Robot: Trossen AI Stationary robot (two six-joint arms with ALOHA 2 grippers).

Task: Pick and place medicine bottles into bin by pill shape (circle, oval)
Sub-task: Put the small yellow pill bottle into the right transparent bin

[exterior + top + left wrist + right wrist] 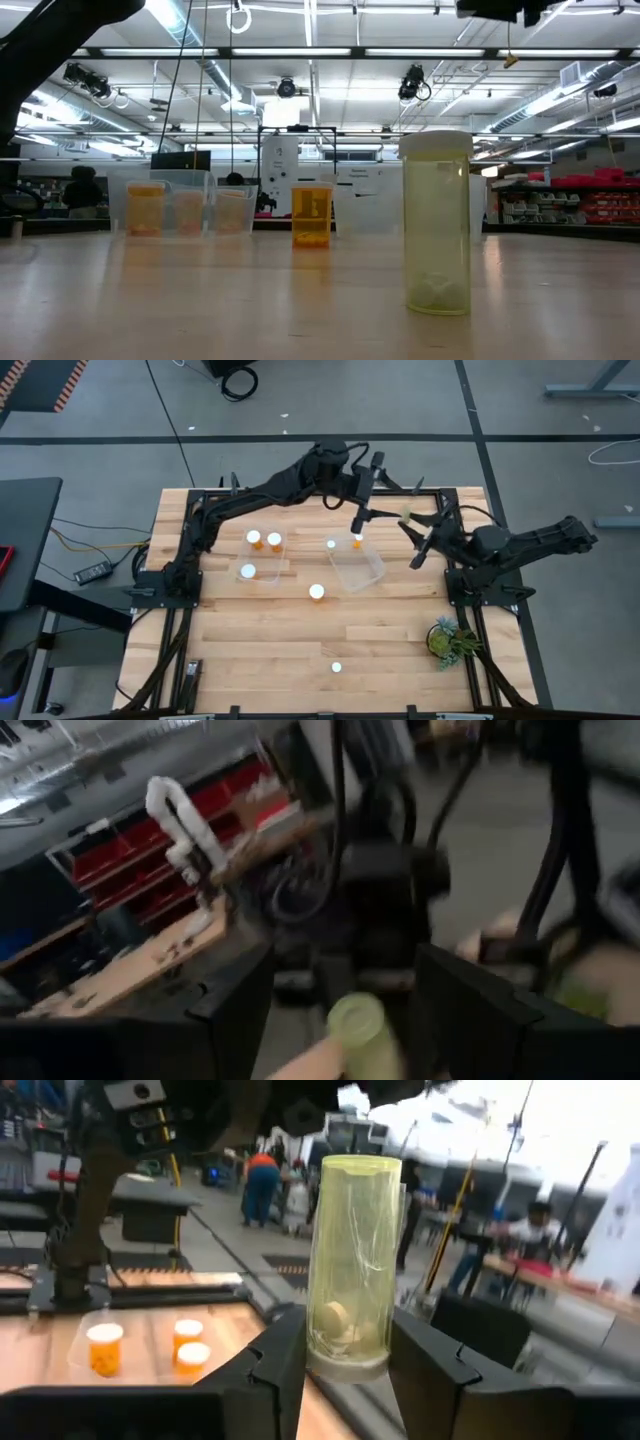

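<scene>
Right gripper raised near the far right edge of the wooden surface, jaws clamped on a pale yellow bottle held cap-down, pills visible inside. Left gripper reaching across above the far rim of a clear bin, near an orange bottle; jaws part open. Second clear bin at left with one white-capped bottle inside, two orange bottles also in it. Lone bottles standing at centre and near the front edge. Small green plant at right.
</scene>
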